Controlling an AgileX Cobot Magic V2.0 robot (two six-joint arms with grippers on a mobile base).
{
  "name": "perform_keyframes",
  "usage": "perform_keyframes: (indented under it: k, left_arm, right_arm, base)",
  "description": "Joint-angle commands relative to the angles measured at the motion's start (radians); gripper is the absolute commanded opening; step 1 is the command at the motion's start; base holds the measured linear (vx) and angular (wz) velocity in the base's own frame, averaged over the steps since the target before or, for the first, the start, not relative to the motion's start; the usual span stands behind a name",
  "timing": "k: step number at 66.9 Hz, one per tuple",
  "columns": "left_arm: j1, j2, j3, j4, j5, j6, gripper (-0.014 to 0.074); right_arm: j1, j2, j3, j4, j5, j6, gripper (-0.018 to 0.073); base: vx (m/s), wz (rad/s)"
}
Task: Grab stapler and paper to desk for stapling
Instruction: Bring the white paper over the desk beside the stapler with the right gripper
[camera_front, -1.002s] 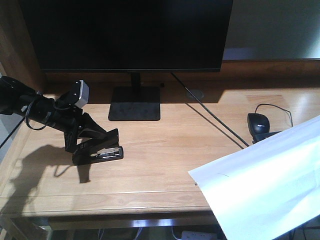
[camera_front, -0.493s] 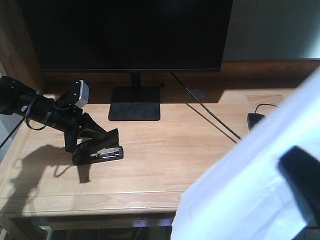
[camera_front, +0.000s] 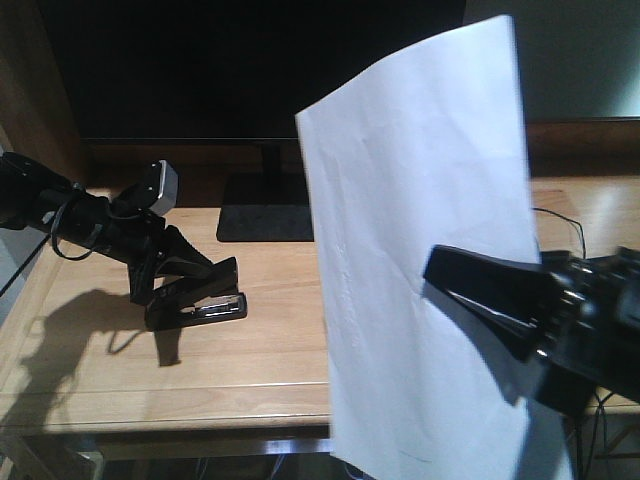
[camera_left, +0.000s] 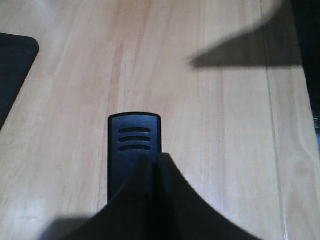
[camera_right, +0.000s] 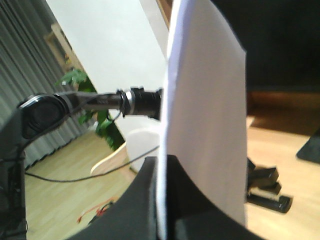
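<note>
The black stapler (camera_front: 205, 303) rests on the light-wood desk (camera_front: 290, 350) at the left, and my left gripper (camera_front: 178, 282) is shut on its rear part. From the left wrist, the stapler's ribbed front end (camera_left: 135, 137) sticks out beyond my closed left gripper (camera_left: 155, 161). The white paper (camera_front: 420, 250) stands nearly upright above the desk's right half, pinched about midway up on its right side by my right gripper (camera_front: 445, 272). In the right wrist view the paper (camera_right: 210, 110) runs edge-on between the shut right gripper (camera_right: 162, 162), with the stapler (camera_right: 265, 187) beyond it.
A large black monitor (camera_front: 200, 70) stands at the back on a flat black base (camera_front: 262, 220). A thin cable (camera_front: 560, 215) lies at the right rear of the desk. The paper hides much of the desk's right side. The left arm (camera_right: 100, 100) shows past the sheet.
The right gripper has swung the paper from low at the right front edge up to a nearly upright stance over the desk's middle-right. The left gripper and stapler have not moved.
</note>
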Motion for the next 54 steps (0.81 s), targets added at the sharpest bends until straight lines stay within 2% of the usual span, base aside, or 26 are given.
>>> perform_keyframes:
  k: [1,10,17,23,31,38,44,48,54]
  left_arm:
    - [-0.004,-0.061,-0.027,-0.058,0.030,-0.008,-0.0006]
    - [-0.004,-0.061,-0.027,-0.058,0.030,-0.008,-0.0006]
    - [-0.004,-0.061,-0.027,-0.058,0.030,-0.008,-0.0006]
    - [-0.004,-0.061,-0.027,-0.058,0.030,-0.008,-0.0006]
    - [-0.004,-0.061,-0.027,-0.058,0.030,-0.008,-0.0006]
    - [-0.004,-0.061,-0.027,-0.058,0.030,-0.008,-0.0006]
    - [-0.004,-0.061,-0.027,-0.058,0.030,-0.008,-0.0006]
    - [-0.004,-0.061,-0.027,-0.058,0.030,-0.008,-0.0006]
    - [-0.004,-0.061,-0.027,-0.058,0.030,-0.008,-0.0006]
  right_arm:
    - [0.014,0.089,-0.057,0.037,-0.055,-0.028,-0.0005]
    - [0.118,0.205,-0.077,0.083,0.003,-0.113,-0.0005]
    - [0.224,0.299,-0.084,0.208,0.128,-0.194,-0.0005]
    - [0.303,0.380,-0.093,0.390,0.213,-0.332,-0.0005]
    - [0.361,0.488,-0.095,0.721,0.215,-0.568,-0.0005]
    - [0.375,0.587,-0.095,1.028,0.215,-0.760,-0.0005]
    - [0.374,0.699,-0.095,1.233,0.200,-0.915,-0.0005]
    - [0.374,0.767,-0.095,1.348,0.176,-1.017,-0.0005]
    - [0.374,0.854,-0.095,1.466,0.137,-1.107,-0.0005]
  base:
    - [0.00,0.00]
    - [0.00,0.00]
    - [0.00,0.00]
    - [0.00,0.00]
    - [0.00,0.00]
    - [0.00,0.00]
    - [0.00,0.00]
    - [0.00,0.00]
    - [0.00,0.00]
